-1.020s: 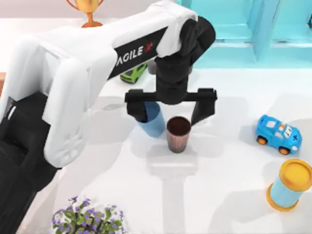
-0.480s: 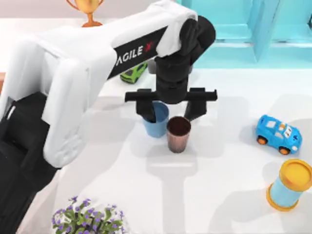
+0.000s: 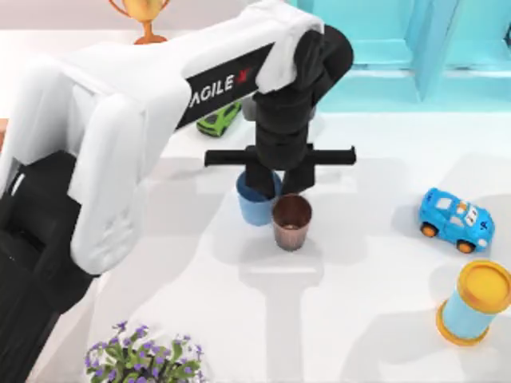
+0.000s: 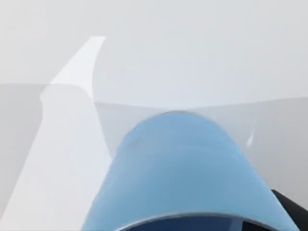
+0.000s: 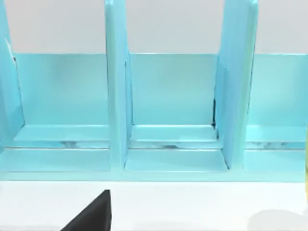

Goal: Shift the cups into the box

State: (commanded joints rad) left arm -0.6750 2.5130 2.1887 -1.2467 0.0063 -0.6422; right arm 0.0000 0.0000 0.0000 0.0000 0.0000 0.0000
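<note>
Cups at the centre of the top view: the light blue cup [image 3: 255,206] stands upright on the white table [image 3: 367,319], with the dark reddish-brown ribbed cup [image 3: 291,223] just beside it at its lower right, the two touching or nearly so. The left gripper [image 3: 275,182] reaches down from the upper middle of the frame, its two black fingers drawn in close about the blue cup's rim, one finger [image 3: 256,177] inside or at the rim and the other on the side toward the brown cup; the pincer appears clamped on the blue cup. In the left wrist view the blue cup [image 4: 183,168] looms large at lower centre, with a dark fingertip at the lower right corner.

Farther out in the top view, a green toy car [image 3: 217,120] sits behind the arm, a gold trophy [image 3: 144,16] at the upper left, a blue toy car [image 3: 457,219] at the right, a light-blue cylinder with yellow-orange ends [image 3: 475,303] at the lower right, and a purple-flowered plant [image 3: 144,359] at the lower left. The turquoise shelf unit [image 3: 415,48] occupies the upper right; the right wrist view faces its compartments [image 5: 173,106].
</note>
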